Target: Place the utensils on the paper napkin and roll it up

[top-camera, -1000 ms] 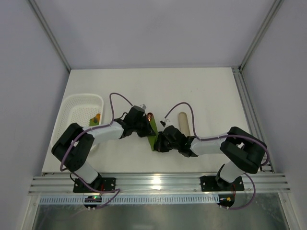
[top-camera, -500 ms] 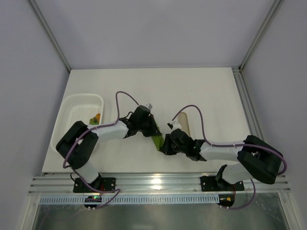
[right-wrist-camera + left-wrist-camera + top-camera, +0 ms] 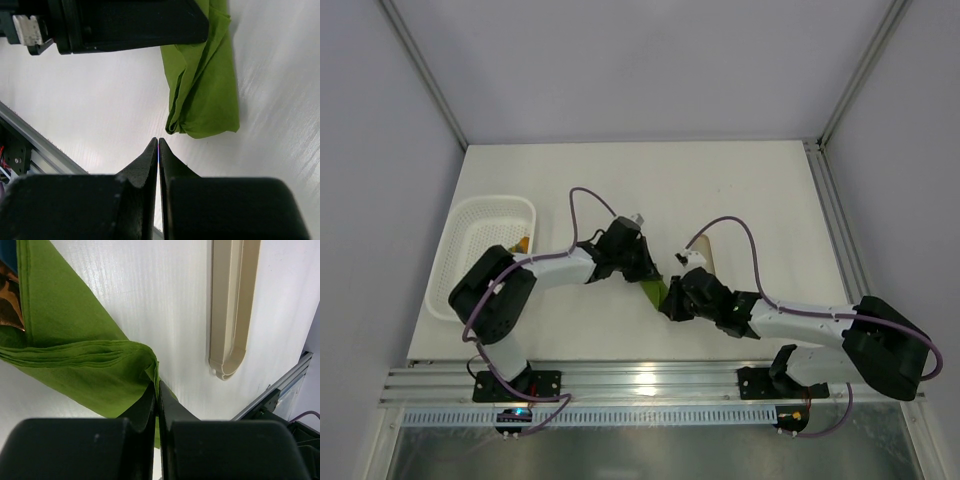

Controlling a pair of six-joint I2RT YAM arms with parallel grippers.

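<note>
The green paper napkin [image 3: 654, 290] lies folded over in the middle of the table, between my two grippers. My left gripper [image 3: 157, 385] is shut on a folded edge of the napkin [image 3: 75, 355]. A bit of copper-brown utensil [image 3: 11, 300] shows inside the fold at the far left of the left wrist view. My right gripper [image 3: 158, 142] is shut and empty, its tips just short of the napkin's rolled end [image 3: 202, 95]. In the top view the left gripper [image 3: 642, 272] and right gripper [image 3: 672, 300] flank the napkin.
A pale beige oblong piece [image 3: 231, 305] lies beside the napkin, also partly seen in the top view [image 3: 705, 255]. A white mesh basket [image 3: 470, 250] with a small orange and green item stands at the left. The metal rail runs along the near edge [image 3: 650, 380].
Both grippers and the napkin have shifted rightward. The napkin looks more bundled, and the utensil tip seen above it earlier is now covered in the top view.
</note>
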